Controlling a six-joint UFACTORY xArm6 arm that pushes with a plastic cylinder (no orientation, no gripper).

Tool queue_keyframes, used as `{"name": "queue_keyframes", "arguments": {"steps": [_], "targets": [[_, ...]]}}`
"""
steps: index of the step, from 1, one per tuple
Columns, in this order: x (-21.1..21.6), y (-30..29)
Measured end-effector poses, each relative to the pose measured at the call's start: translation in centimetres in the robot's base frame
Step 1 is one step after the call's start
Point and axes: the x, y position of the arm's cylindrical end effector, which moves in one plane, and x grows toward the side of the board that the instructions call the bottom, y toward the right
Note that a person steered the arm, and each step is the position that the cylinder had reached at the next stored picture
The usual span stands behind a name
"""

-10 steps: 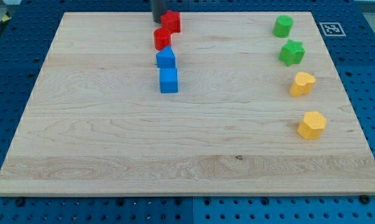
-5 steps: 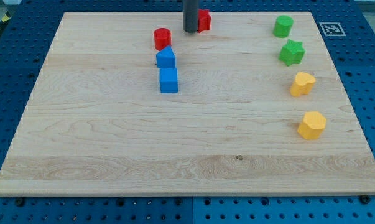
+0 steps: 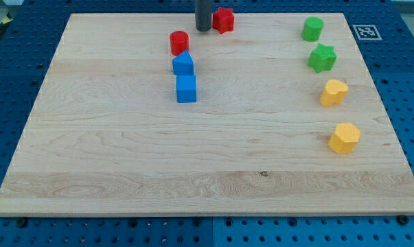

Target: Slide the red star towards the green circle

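Note:
The red star (image 3: 224, 20) lies near the board's top edge, a little right of centre. My tip (image 3: 203, 29) stands just to its left, close beside it; a sliver of board shows between them. The green circle (image 3: 312, 29) sits at the view's top right, well to the right of the star. A red circle (image 3: 179, 42) lies left of and below my tip.
Two blue blocks (image 3: 183, 64) (image 3: 186, 88) sit in a column under the red circle. A green star (image 3: 322, 57), a yellow heart (image 3: 334, 92) and a yellow hexagon (image 3: 344, 138) line up below the green circle. The wooden board (image 3: 124, 158) lies on a blue pegboard.
My tip pushed the red star to the right along the top edge, away from the red circle, then drew back slightly to the left.

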Motion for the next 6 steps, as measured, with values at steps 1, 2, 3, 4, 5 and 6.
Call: {"name": "queue_keyframes", "arguments": {"steps": [1,2,3,4,5,6], "targets": [[-1.8,0.0],[-1.7,1.0],[-0.8,3.8],[0.5,7.5],[3.6,10.2],[4.1,13.6]]}}
